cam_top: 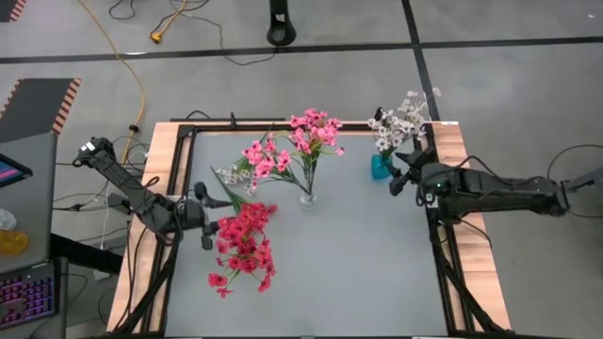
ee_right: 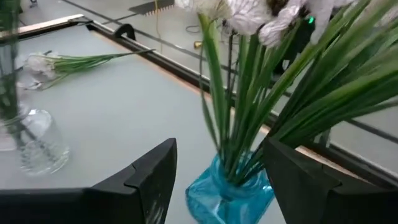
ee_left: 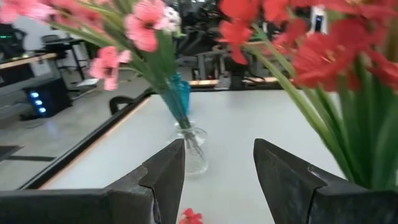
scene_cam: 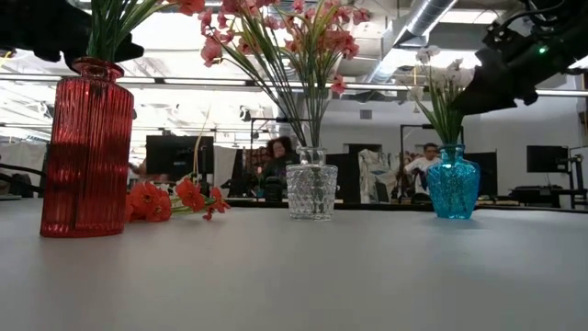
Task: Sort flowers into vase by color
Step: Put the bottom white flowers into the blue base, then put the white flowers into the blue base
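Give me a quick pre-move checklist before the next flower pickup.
1. Left gripper empty, fingers open: ok.
2. Right gripper empty, open, beside the blue vase: ok.
3. White sprig lying loose on the table, unsorted: not ok.
4. Red flowers lying loose beside the red vase: not ok.
5. Clear vase upright, holding pink flowers: ok.
6. White flowers standing in the blue vase: ok.
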You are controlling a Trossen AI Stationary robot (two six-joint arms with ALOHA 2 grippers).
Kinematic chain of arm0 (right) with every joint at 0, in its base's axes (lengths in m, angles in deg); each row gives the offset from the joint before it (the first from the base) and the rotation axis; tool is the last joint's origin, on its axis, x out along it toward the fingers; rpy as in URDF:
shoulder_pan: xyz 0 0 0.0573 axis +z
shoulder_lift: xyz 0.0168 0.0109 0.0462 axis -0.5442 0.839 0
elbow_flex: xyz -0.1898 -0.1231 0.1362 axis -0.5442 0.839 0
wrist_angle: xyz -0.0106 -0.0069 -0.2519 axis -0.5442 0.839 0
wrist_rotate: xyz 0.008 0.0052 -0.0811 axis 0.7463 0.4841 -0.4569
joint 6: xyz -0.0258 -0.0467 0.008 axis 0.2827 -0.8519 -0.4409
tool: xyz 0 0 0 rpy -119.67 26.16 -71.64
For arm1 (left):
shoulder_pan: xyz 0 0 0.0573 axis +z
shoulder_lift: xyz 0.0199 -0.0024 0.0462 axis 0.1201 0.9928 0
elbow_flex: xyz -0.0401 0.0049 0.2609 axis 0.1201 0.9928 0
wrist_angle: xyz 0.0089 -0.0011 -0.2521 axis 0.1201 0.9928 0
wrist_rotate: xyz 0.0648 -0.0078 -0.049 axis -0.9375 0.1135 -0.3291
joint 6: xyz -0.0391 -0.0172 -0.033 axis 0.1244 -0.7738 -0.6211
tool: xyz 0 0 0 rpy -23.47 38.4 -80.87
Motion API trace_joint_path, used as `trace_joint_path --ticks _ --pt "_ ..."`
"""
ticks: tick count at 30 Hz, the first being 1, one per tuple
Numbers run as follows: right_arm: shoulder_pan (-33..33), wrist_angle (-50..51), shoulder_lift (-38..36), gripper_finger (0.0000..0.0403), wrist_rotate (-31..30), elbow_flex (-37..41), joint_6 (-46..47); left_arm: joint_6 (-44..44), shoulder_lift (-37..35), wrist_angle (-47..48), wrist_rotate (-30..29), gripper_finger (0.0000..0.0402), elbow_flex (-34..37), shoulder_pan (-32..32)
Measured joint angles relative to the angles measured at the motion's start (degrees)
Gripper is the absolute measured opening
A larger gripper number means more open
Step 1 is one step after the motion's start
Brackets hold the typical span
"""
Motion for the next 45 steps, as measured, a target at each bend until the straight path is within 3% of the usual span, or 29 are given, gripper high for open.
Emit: trace_joint_path --ticks 7,14,22,31,40,45 --pt "5.1 0.0 0.1 0.0265 0.4 -0.1 0.2 -0.4 -5.5 0.0 -3.7 0.0180 0.0 0.0" --pt "10.1 0.0 1.1 0.0265 0.5 -0.1 3.6 -2.6 -12.9 0.0 -12.8 0.0180 0.0 0.0" --pt "14.4 -0.9 4.9 0.0265 0.5 -0.1 5.3 -2.6 -20.8 0.0 -17.4 0.0180 -1.8 2.0" --pt "16.6 -6.3 10.6 0.0265 0.5 -0.1 5.6 1.2 -22.0 4.0 -17.9 0.0180 -8.5 5.6" --pt "16.8 -6.8 15.2 0.0265 0.5 -0.1 5.6 -12.2 -21.0 17.4 -15.3 0.0180 -10.7 7.8" --pt "16.8 -9.4 17.4 0.0265 0.5 0.0 5.6 -20.7 -18.7 22.3 -11.0 0.0180 -10.8 10.7"
